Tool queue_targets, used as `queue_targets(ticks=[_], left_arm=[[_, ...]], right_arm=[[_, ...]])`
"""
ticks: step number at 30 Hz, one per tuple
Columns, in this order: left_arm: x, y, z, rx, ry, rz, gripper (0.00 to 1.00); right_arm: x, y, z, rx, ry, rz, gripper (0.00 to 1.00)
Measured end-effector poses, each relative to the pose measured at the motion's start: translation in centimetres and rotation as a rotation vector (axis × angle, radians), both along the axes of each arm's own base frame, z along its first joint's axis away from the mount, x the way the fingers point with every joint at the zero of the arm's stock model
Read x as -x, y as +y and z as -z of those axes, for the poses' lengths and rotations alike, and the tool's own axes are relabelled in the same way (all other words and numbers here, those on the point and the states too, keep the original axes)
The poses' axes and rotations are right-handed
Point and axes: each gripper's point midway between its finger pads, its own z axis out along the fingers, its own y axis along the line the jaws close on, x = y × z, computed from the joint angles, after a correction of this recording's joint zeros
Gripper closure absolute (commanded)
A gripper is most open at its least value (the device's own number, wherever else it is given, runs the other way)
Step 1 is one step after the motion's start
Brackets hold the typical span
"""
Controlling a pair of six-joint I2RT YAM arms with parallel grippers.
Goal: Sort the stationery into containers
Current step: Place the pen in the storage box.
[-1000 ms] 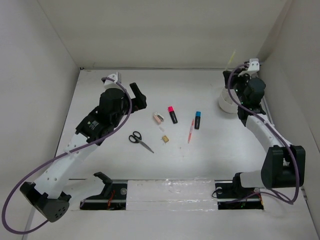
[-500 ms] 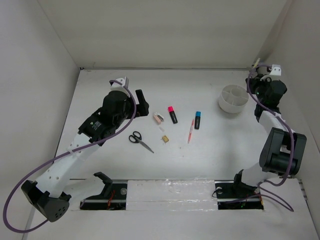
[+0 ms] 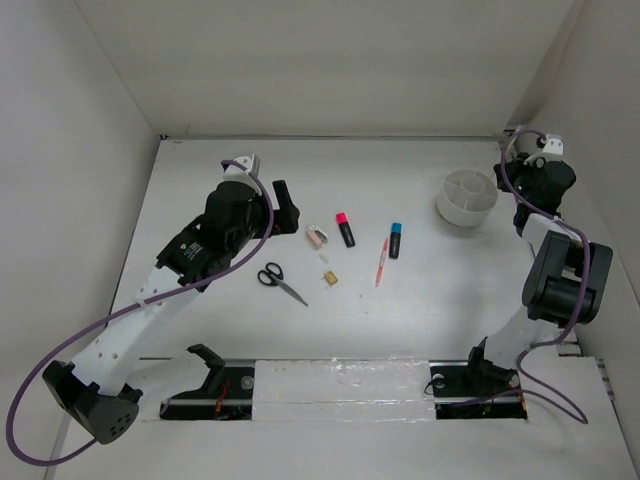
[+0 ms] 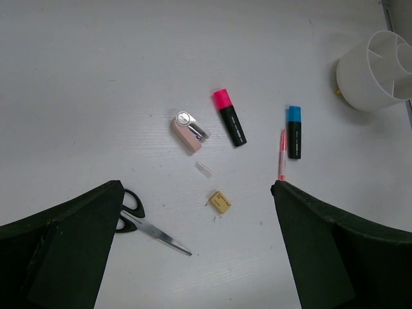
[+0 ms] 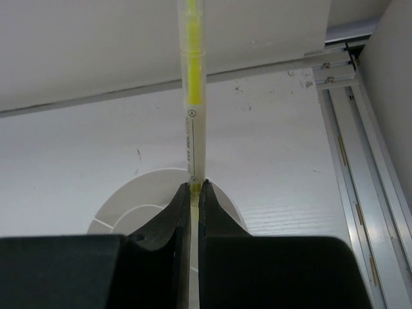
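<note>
**Layout, left to right.** The left gripper (image 4: pixel 196 187) is released, jaws fully spread, and hovers at 9 o'clock of the item group on the white counter (image 3: pixel 430 310).

- The black-handled scissors (image 3: pixel 280 282) lie at 7 o'clock of the small pinkish stapler.
- The black marker with a pink cap (image 3: pixel 345 229) lies just beside the stapler at 3 o'clock.
- The small tan piece (image 3: pixel 329 277) lies at 6 o'clock of both.
- The thin pink pen (image 3: pixel 381 262) and the black marker with a blue cap (image 3: pixel 395 240) follow, close together.
- The round white partitioned container (image 3: pixel 447 208) stands at 2 o'clock of the blue-capped marker.

**Step in hand.** The right gripper (image 5: pixel 191 188) is clenched on the thin yellow pen (image 5: pixel 192 96) and holds it upright at 2 o'clock of the container, near the far right corner. The pen's lower end is hidden behind the jaws.

**Procedure.**
1. Translate toward 8 o'clock until the pen axis is above one compartment, not above a partition or the rim.
2. Keep the pen vertical, and keep the wrist away from the side wall and rail.
3. Descend until the lower end is judged to be well inside the compartment.
4. Release only then. A high drop may bounce the pen out or tip it over the rim.
</note>
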Motion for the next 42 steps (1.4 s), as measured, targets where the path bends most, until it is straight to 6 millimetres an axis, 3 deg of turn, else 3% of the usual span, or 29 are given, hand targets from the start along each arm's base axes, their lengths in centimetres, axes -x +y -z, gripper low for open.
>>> queue_targets(ticks=[11, 25, 28, 35, 39, 42], left_arm=[[0.2, -0.3, 0.1, -0.001, 0.004, 0.026, 0.0], [-0.2, -1.0, 1.1, -0.02, 0.028, 0.046, 0.0], [-0.2, -1.0, 1.1, -0.019, 0.029, 0.05, 0.0], [-0.1, -1.2, 1.1, -0.014, 0.032, 0.06, 0.0], [-0.1, -1.2, 1.1, -0.013, 0.033, 0.063, 0.0], [0.0, -1.3, 1.1, -0.01, 0.033, 0.067, 0.0]], right_arm=[[-0.8, -0.9, 2.8, -0.032, 0.074, 0.006, 1.0], [-1.4, -0.1, 3.4, -0.021, 0.139, 0.017, 1.0], [-1.5, 0.5, 2.1, -0.01, 0.119, 0.029, 1.0], [-0.7, 1.9, -5.1, 0.041, -0.02, 0.077, 1.0], [0.3, 5.2, -7.5, 0.056, -0.08, 0.044, 1.0], [0.8, 8.8, -6.6, 0.052, -0.065, -0.023, 1.0]])
